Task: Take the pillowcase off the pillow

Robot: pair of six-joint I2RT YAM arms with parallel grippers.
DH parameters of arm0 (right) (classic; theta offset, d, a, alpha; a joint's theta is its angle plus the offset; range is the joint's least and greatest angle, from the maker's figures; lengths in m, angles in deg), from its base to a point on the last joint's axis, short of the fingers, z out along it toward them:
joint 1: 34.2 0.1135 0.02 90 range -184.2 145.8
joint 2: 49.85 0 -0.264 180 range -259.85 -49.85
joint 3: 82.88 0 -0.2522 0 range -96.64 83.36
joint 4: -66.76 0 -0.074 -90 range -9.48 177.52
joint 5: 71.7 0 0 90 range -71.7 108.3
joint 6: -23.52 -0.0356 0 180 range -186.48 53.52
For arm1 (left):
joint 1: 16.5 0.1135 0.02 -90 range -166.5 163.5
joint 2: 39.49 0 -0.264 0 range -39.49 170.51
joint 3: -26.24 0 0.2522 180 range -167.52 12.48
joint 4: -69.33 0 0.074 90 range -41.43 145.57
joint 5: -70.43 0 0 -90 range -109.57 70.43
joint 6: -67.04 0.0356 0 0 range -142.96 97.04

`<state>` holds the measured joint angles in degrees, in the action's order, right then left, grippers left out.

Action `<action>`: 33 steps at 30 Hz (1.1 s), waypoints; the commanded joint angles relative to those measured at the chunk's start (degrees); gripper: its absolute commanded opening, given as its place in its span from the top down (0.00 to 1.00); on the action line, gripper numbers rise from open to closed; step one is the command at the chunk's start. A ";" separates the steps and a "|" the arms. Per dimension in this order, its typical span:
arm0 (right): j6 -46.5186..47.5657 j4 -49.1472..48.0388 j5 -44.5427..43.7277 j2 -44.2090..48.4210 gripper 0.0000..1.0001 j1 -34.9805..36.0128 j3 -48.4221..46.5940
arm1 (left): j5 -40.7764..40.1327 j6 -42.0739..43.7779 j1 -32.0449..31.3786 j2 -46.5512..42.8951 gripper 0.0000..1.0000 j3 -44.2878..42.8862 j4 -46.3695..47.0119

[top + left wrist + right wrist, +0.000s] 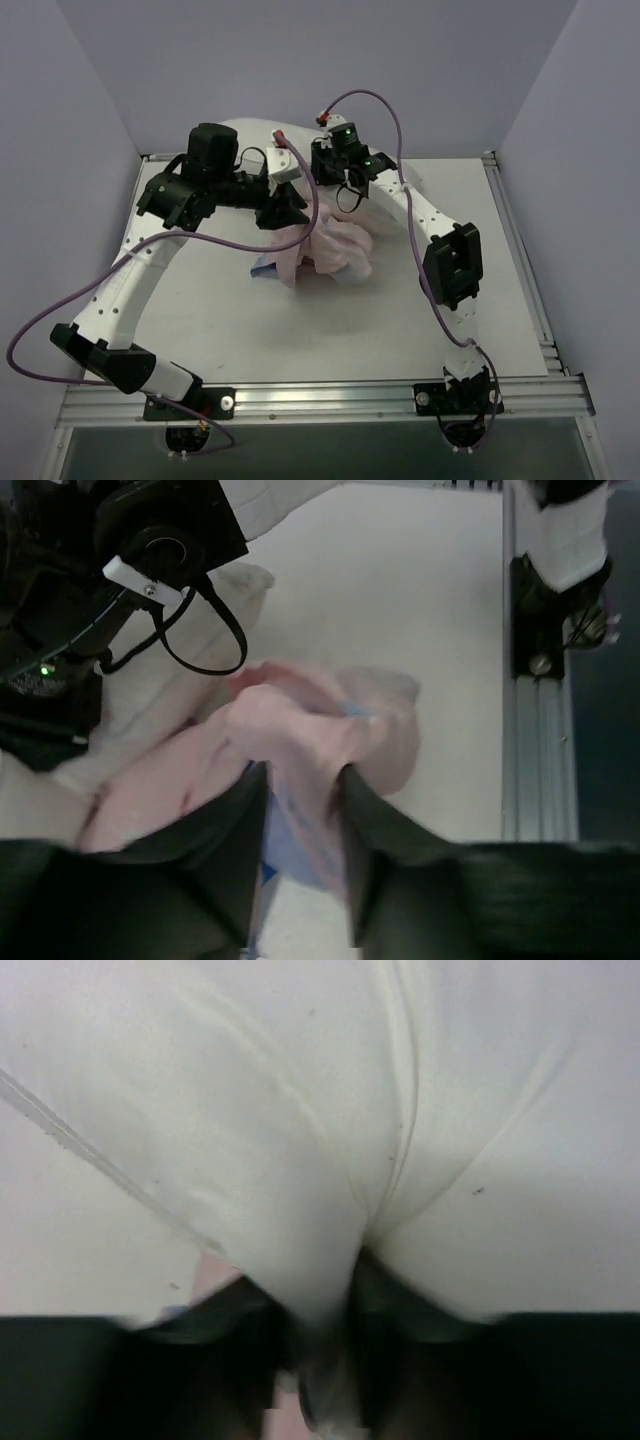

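The pillowcase (pixel 335 250) lies bunched in the middle of the table, pale pink side out with a little blue showing. The white pillow (pixel 250 135) sits behind it, mostly under the arms. My left gripper (pixel 285 210) hangs over the heap's left edge. In the left wrist view its jaws stand apart around a fold of the pillowcase (pixel 300 730), so the left gripper (pixel 300 785) is open. My right gripper (pixel 325 165) is shut on a pinch of the pillow (pixel 300 1110). White cloth fills the gap of the right gripper (pixel 320 1310), and a pink scrap of the pillowcase (pixel 215 1270) shows beside it.
An aluminium rail (pixel 320 400) runs along the table's near edge and another rail (pixel 520 250) lines the right side. Purple cables (pixel 60 310) loop off both arms. Grey walls close in the back and sides. Bare table (pixel 220 320) lies in front of the heap.
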<state>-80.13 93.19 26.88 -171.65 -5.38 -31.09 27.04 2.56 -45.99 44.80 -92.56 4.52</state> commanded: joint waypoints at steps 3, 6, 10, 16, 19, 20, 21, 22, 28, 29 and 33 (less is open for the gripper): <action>2.66 4.99 -2.58 5.77 0.28 -1.40 -0.51 | -4.13 10.77 -2.30 2.63 0.06 2.55 -10.02; 3.63 6.84 -3.92 9.71 0.14 -2.18 0.98 | -9.15 13.59 -3.38 1.76 0.06 1.76 -12.49; 3.37 6.41 -4.45 17.19 0.00 -4.55 4.85 | -22.12 9.31 -2.50 -0.44 0.06 0.62 -11.01; 0.91 4.04 -6.20 32.92 0.00 -14.74 17.47 | -34.31 -5.45 15.30 -5.18 0.06 3.95 -4.25; -1.54 3.59 -11.74 38.91 0.00 -24.04 26.26 | -33.25 -8.46 33.49 -7.56 0.06 12.09 1.64; -1.90 3.16 -9.48 39.79 0.00 -26.77 28.39 | -35.34 -8.64 39.37 -7.82 0.06 14.31 4.44; -2.52 3.07 -8.07 40.84 0.00 -28.88 30.41 | -36.32 -9.69 41.69 -7.74 0.06 16.42 5.68; -3.04 3.41 -6.66 40.85 0.00 -33.08 33.13 | -36.07 -10.05 43.97 -7.48 0.06 19.75 6.48; -8.06 3.77 -14.80 40.50 0.00 -33.39 38.16 | -35.88 -11.62 51.64 -2.12 0.06 27.24 9.12; -8.15 3.86 -15.25 40.41 0.00 -33.39 38.60 | -36.41 -11.89 51.99 -1.59 0.06 28.90 9.73; -9.02 3.86 -16.40 39.53 0.00 -33.39 39.57 | -35.45 -12.69 53.40 -1.32 0.06 32.96 12.02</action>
<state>-86.95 98.00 13.98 -133.31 -38.82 8.71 -8.52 -8.17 6.60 44.58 -60.78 11.76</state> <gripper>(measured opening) 0.995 0.938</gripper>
